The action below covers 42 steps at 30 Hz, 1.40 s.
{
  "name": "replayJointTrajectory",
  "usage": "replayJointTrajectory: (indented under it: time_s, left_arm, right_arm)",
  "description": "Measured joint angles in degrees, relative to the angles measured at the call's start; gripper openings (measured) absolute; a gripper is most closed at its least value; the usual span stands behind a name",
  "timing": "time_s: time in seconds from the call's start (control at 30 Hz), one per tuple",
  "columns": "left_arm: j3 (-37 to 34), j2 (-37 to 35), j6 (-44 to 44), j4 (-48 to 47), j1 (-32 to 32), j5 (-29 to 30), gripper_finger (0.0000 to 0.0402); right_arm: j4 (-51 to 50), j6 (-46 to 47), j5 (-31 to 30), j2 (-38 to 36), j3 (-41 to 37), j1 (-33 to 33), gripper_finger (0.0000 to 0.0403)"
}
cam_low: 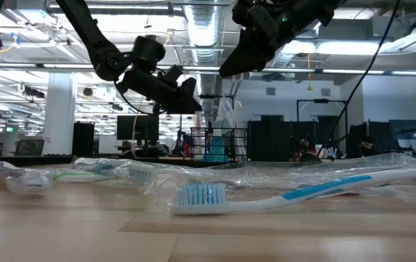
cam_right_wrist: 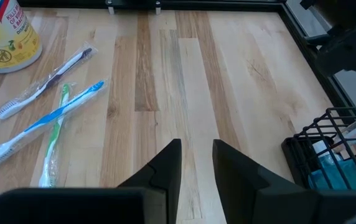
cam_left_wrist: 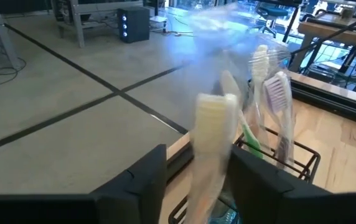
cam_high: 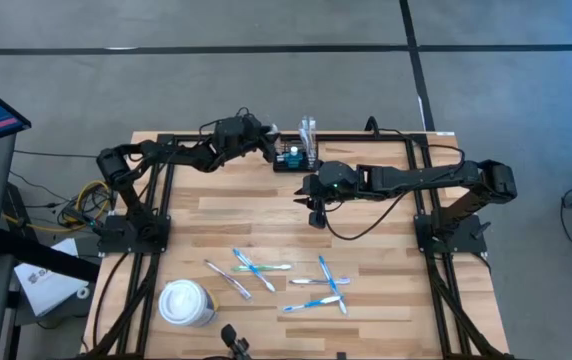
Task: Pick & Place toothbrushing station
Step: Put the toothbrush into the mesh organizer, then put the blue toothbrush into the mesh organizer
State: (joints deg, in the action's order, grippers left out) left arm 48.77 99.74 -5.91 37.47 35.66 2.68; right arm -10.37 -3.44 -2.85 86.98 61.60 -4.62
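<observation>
The black wire-mesh organiser [cam_high: 294, 160] stands on the table at the far edge, near the middle. Wrapped toothbrushes [cam_left_wrist: 276, 106] stand upright in it. My left gripper [cam_high: 270, 149] is just left of it, above the table, with a cream wrapped toothbrush [cam_left_wrist: 214, 124] between its fingers. My right gripper [cam_high: 316, 214] hovers over the table's middle, on the near side of the organiser [cam_right_wrist: 333, 149]. It points down toward the left, slightly open and empty. My left gripper has the wrapped toothbrush's handle [cam_left_wrist: 206, 180] between its two fingers, the brush head standing up past the fingertips. The fingers lie across the handle. The brush is lifted clear of the table, next to the organiser's far-left corner. The lower handle is out of view.
Several wrapped toothbrushes lie on the near half of the table, one group [cam_high: 251, 268] left of middle and one group [cam_high: 326, 285] right of middle. A white lidded cup [cam_high: 186, 302] stands near the front left. Bare wood lies between the organiser and the brushes.
</observation>
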Motion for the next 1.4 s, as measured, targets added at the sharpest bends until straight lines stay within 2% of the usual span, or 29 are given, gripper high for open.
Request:
replayJointTrajectory:
  time_s: [0.17, 0.37, 0.6, 0.87, 0.97, 1.07, 1.4]
  left_arm:
    - [0.0, -0.15, 0.04, -0.05, 0.0, 0.0, 0.0194]
    - [0.0, -2.15, 0.08, -0.17, 0.0, 0.35, 0.0217]
    - [0.04, -9.97, 3.08, -3.74, -0.09, 0.35, 0.0223]
    - [0.0, -17.65, 3.08, -16.35, -1.46, 0.33, 0.022]
    - [-0.04, -19.99, 3.56, -21.14, -2.89, -2.21, 0.0218]
    - [-0.04, -22.94, 5.71, -26.19, -4.56, -4.24, 0.0218]
    - [-0.21, -31.85, 7.0, -41.61, -12.79, -4.46, 0.0218]
  right_arm:
    - [0.0, 0.0, 0.0, 0.0, 0.0, 0.0, 0.0082]
    - [-0.18, 0.0, 0.0, 0.0, 0.0, 0.0, 0.0082]
    - [-0.46, -0.02, 0.0, 0.0, 0.0, 0.0, 0.0082]
    - [-0.37, 0.0, -0.01, 0.0, 0.0, 0.02, 0.0082]
    - [-0.35, 0.0, 0.0, 0.0, 0.0, 0.01, 0.0082]
    - [-0.35, 0.0, 0.0, 0.0, 0.0, 0.04, 0.0082]
    - [-0.37, 0.02, 0.0, 0.0, 0.0, 0.04, 0.0082]
